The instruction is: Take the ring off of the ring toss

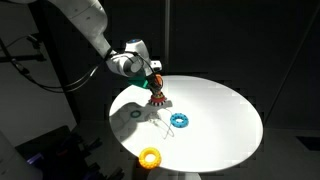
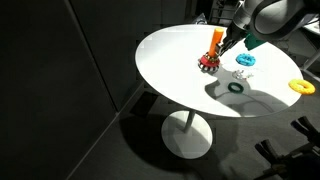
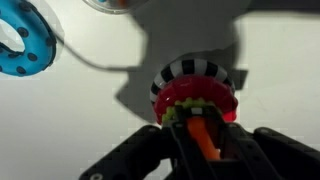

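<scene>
**Jaws at the peg; ring on the ring toss**

Wrist view: the jaws enter from the bottom edge as dark, blurred masses, one on each side of the ring toss (image 3: 202, 135). I cannot tell how wide they stand, or whether they touch the peg.

The ring (image 3: 197, 100), red with a notched edge, sits low around the foot of the orange peg. A black-and-white striped band (image 3: 195, 70) shows just beyond it.

In both exterior views the ring rests on the white round surface (image 1: 220, 110) (image 2: 170, 60), right under the jaws, with the peg upright.

A blue ring (image 3: 20, 50) lies flat near the peg, apart from it. In an exterior view a dark ring (image 2: 236, 87) lies close by. A yellow-orange ring (image 1: 150, 156) sits well apart, near the rim.

The arm (image 1: 95, 35) reaches down over the surface.
</scene>
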{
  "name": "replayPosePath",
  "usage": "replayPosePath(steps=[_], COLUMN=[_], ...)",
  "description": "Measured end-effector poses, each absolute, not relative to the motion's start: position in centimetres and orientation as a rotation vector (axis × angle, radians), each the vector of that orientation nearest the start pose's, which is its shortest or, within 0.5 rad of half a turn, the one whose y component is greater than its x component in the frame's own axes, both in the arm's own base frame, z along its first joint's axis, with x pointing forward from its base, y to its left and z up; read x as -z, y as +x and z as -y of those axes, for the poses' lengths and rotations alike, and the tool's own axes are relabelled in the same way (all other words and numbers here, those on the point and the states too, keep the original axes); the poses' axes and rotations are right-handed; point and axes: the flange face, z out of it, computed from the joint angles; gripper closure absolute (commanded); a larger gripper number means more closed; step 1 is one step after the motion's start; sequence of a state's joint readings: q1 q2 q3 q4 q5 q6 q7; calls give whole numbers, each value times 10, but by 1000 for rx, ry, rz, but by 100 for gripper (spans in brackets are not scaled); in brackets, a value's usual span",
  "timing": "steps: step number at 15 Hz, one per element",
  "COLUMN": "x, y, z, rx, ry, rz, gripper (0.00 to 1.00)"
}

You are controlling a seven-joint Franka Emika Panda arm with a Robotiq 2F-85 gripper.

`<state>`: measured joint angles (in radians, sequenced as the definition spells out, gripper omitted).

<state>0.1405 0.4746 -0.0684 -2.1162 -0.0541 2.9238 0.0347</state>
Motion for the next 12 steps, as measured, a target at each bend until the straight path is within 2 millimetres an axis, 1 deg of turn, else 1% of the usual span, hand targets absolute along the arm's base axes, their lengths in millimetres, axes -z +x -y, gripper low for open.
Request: replayPosePath(steps=[5, 6, 12], x=[-221, -221, -221], y=[605, 606, 606], z=[-46, -46, -41], rx=[530, 531, 535], ry=[-3127, -3127, -3133], rz=[153, 152, 145], gripper=[3, 0, 0])
